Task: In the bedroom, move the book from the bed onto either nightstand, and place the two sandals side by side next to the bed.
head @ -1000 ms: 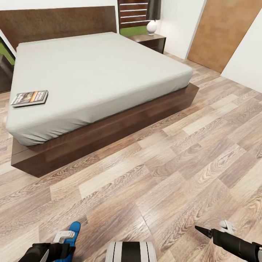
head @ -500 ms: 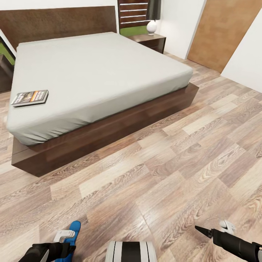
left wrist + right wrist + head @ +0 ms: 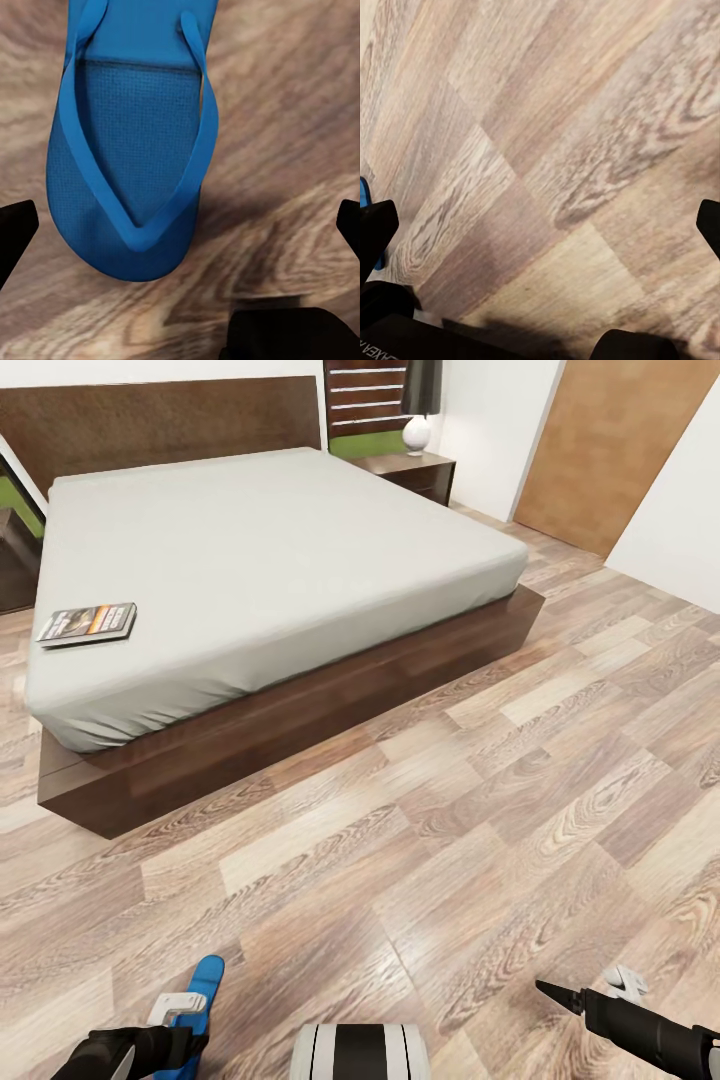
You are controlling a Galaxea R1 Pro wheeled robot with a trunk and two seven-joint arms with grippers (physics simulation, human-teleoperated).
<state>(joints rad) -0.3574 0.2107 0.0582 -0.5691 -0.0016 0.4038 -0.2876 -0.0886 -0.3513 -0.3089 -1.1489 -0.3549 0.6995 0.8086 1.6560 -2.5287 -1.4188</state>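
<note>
Down at the robot's left side, the black left gripper (image 3: 180, 225) hangs just above the wood-plank floor (image 3: 420, 830) with its jaws spread wide, holding nothing. Right beneath it lies a bright-blue flip-flop sandal (image 3: 131, 150) with a thin flat sole and blue straps, flat on the boards; from the head view its blue end (image 3: 205, 980) pokes out past the left arm.

Up on the near left corner of the light-grey mattress, a thin dark paperback book (image 3: 86, 624) with an orange-red picture lies flat, close to the edge. The large low bed (image 3: 280, 700), with its dark-brown wooden frame and flat headboard, stretches away across the room.

Beyond the bed's far right corner stands a low dark-brown nightstand (image 3: 415, 468), and on it a lamp (image 3: 418, 430) with a round white base and dark shade. Further right, a plain brown wooden door (image 3: 620, 450) is set in the white wall.

Low on the right, the black right gripper (image 3: 540, 225) hovers over bare floorboards, its jaws likewise standing wide apart and empty.
</note>
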